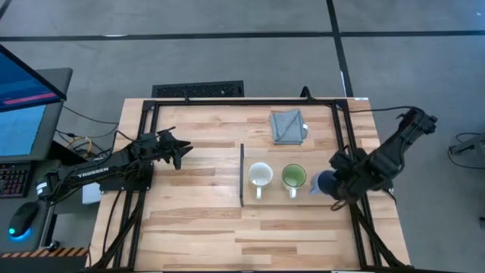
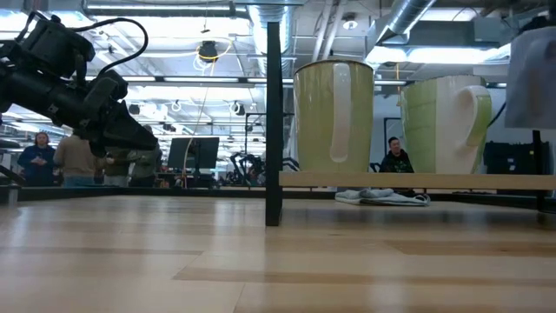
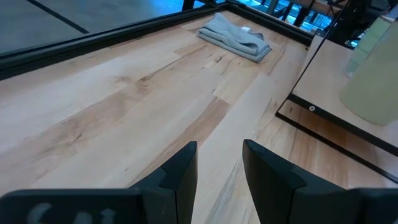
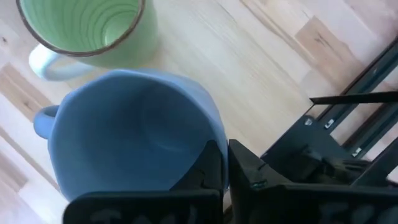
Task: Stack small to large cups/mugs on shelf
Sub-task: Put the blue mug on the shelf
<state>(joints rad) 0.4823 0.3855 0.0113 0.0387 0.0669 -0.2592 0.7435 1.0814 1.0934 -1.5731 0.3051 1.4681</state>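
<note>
So the right gripper (image 4: 221, 165) is pinching the rim of the blue-grey mug (image 4: 134, 134), fingers pressed together on the wall at the mug's 4 o'clock side in the high view, one finger inside and one outside. That arm is reaching in from about 3 o'clock, bent at the elbow with the wrist angling down over the right end of the shelf (image 1: 276, 200). The blue-grey mug is held in the air right beside the green-inside mug (image 1: 294, 177), nearly touching it, at the shelf's 3 o'clock end. Further along toward 9 o'clock, the cream-white mug (image 1: 260, 175) is standing upright on the shelf, handle pointing toward 6 o'clock. Way over at the table's 9 o'clock side the left gripper (image 1: 180, 149) is hovering above the wood, fingers partly spread and holding nothing, arm stretched low. A folded grey cloth (image 1: 288, 126) is lying at 12 o'clock.
</note>
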